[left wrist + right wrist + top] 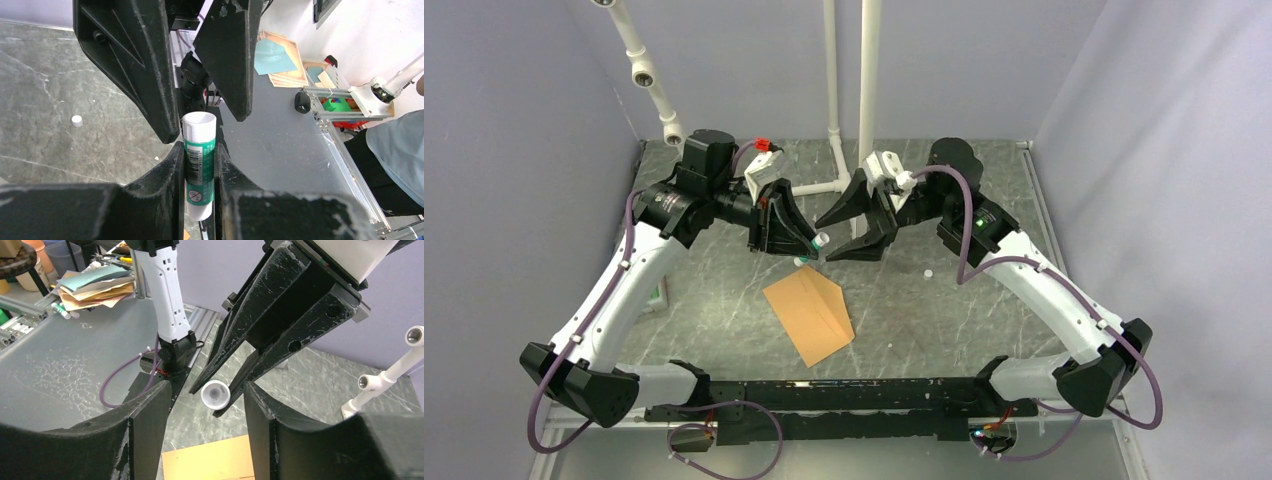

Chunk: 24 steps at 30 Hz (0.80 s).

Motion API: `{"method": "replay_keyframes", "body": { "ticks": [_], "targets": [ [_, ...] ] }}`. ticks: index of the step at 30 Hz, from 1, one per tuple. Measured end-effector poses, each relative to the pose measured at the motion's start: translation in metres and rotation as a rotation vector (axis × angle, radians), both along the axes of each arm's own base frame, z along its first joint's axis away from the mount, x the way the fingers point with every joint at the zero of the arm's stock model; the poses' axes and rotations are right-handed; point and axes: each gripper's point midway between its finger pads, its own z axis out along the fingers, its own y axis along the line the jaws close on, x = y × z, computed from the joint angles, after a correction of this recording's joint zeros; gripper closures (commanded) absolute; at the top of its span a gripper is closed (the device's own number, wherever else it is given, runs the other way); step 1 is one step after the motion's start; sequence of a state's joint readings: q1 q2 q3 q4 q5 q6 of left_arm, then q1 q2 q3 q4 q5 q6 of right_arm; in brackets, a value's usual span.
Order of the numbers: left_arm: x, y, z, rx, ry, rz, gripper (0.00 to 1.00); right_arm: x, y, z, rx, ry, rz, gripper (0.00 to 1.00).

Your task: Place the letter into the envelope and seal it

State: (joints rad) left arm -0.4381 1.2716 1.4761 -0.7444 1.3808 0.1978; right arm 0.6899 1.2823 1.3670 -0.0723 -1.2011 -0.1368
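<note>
From where I stand I count two arms, the left arm (624,290) and the right arm (1044,285), on one table (724,320). That makes two grippers: left gripper (199,147), right gripper (206,387). One envelope (809,315). One glue stick (199,170). One small white cap (928,272).

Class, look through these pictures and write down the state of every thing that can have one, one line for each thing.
Left gripper: shut on the glue stick.
Right gripper: open, jaws either side of the stick's bare end.
Glue stick: uncapped, held off the table.
Cap: off, lying loose on the table.
Envelope: flat on the table; whether sealed, cannot tell.
</note>
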Motion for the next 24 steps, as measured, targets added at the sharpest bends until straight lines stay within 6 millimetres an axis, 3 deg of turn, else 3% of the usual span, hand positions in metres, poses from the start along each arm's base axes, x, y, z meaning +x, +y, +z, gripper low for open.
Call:
{"method": "replay_keyframes", "body": {
  "ticks": [6, 8, 13, 20, 24],
  "targets": [
    [0.000, 0.000, 0.000, 0.000, 0.000, 0.000, 0.98, 0.002, 0.001, -0.002, -0.004, 0.005, -0.006, 0.68],
    [0.001, 0.000, 0.000, 0.002, 0.000, 0.007, 0.98, 0.004, 0.002, -0.002, -0.007, 0.002, -0.016, 0.86],
    [0.008, -0.002, 0.003, 0.004, -0.019, 0.067, 0.98, 0.015, 0.003, 0.001, -0.007, 0.039, -0.085, 1.00],
    [0.037, 0.003, 0.012, 0.015, -0.146, 0.285, 0.98, 0.044, 0.011, 0.012, 0.022, 0.206, -0.317, 1.00],
    [0.075, 0.014, 0.014, 0.048, -0.247, 0.497, 0.98, 0.085, 0.024, 0.015, 0.027, 0.478, -0.602, 1.00]
  ]
}}
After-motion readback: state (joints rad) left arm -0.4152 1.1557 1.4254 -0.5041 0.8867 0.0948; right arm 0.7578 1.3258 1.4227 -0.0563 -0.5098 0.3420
